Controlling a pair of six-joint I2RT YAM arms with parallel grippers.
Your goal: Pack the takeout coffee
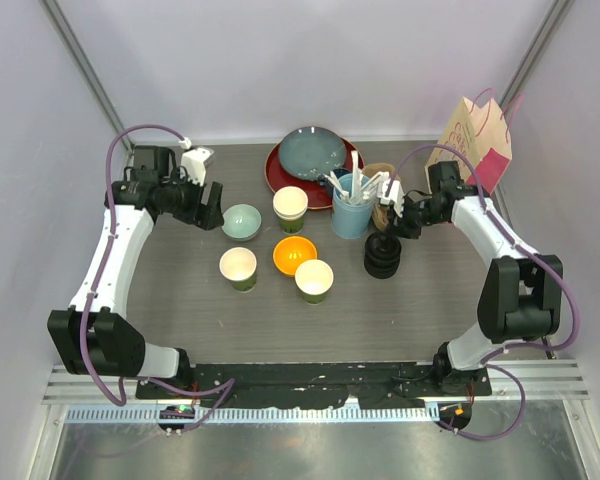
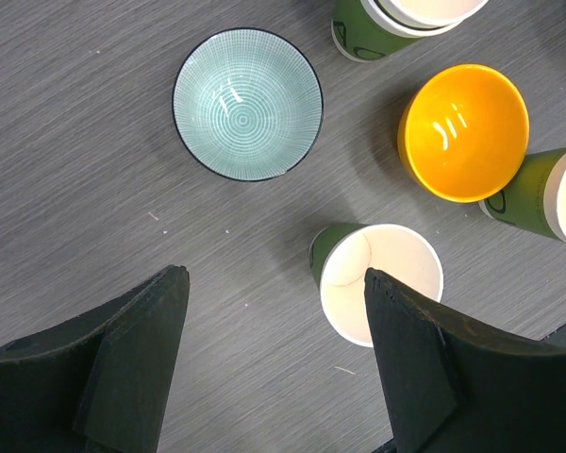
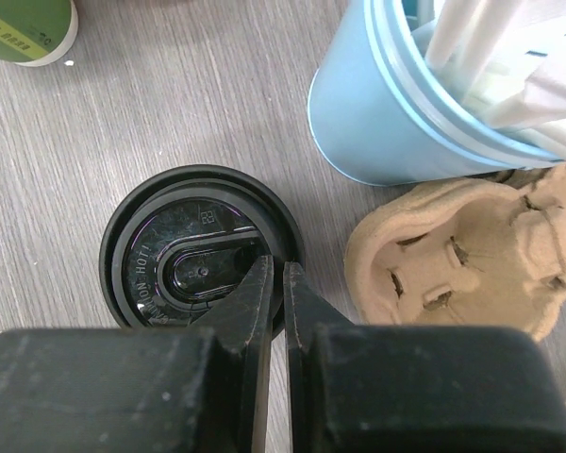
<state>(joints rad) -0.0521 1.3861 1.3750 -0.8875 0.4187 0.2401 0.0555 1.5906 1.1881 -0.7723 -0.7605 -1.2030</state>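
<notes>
Pretty sure I'm in a lab test booth: plain white panels [image 1: 280, 60] boxing in my grey table [image 1: 180, 310], metal rail [image 1: 570, 378] along the bottom edge (purple cables [image 1: 140, 127] everywhere).

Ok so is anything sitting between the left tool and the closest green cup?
Nothing visible does. The left tool hangs open with the nearest green cup well below and away from the fingers, only bare table between. The teal bowl lies further ahead, off that path.
</notes>
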